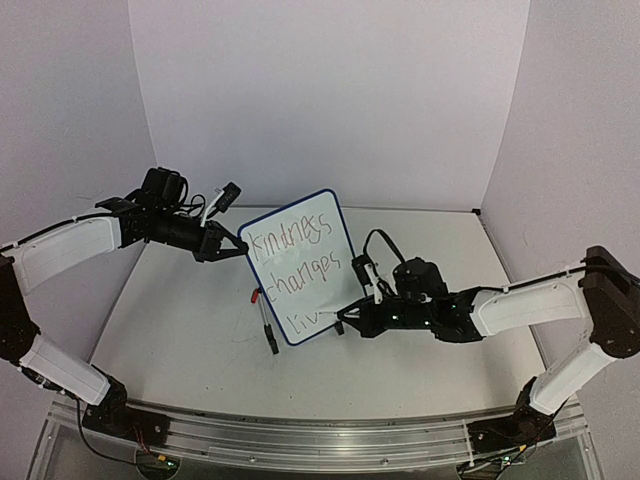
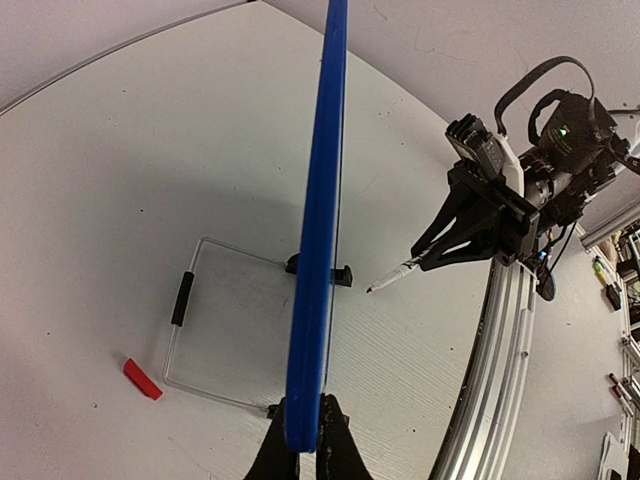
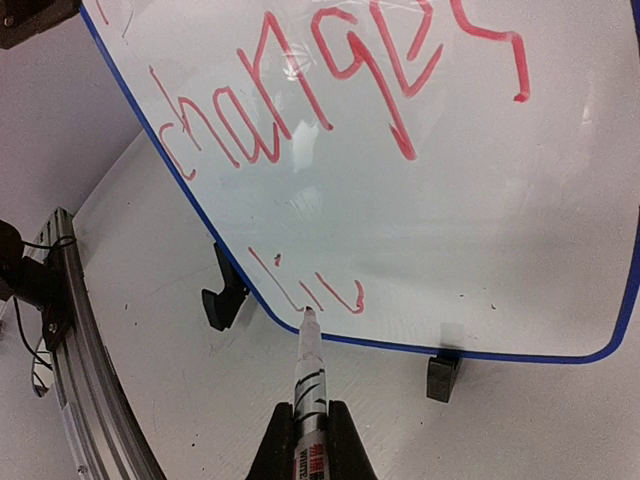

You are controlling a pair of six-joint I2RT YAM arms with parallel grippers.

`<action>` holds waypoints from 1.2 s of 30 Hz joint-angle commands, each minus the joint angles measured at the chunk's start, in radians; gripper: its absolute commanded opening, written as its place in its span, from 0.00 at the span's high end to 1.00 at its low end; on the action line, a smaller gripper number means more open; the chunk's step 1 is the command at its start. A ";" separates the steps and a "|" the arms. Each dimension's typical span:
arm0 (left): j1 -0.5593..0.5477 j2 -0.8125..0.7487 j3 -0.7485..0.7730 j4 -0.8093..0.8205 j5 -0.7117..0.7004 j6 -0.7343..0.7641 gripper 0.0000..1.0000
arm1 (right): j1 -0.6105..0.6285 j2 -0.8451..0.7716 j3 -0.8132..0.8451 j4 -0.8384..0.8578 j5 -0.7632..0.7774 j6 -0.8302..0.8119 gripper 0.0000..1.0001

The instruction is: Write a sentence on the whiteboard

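The whiteboard (image 1: 300,262) stands tilted at the table's middle, blue-framed, on black feet (image 3: 441,374). The sentence (image 1: 292,262) in red reads "kindness", "changes" and "liv" on three lines; "changes" (image 3: 340,95) and "liv" (image 3: 312,290) show in the right wrist view. My left gripper (image 1: 238,247) is shut on the board's blue edge (image 2: 318,230), fingers (image 2: 335,450) on either side. My right gripper (image 1: 345,318) is shut on a marker (image 3: 308,375), whose tip is by the "liv" line. In the left wrist view a small gap shows between marker tip (image 2: 372,289) and board.
A red marker cap (image 2: 141,379) lies on the table behind the board. A wire stand with a black grip (image 2: 182,298) lies behind the board too. A metal rail (image 1: 300,435) runs along the near edge. White walls close in the back and sides.
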 commanded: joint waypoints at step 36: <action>-0.010 -0.007 -0.003 -0.037 -0.055 0.038 1.00 | -0.086 0.093 0.043 0.066 0.040 0.014 1.00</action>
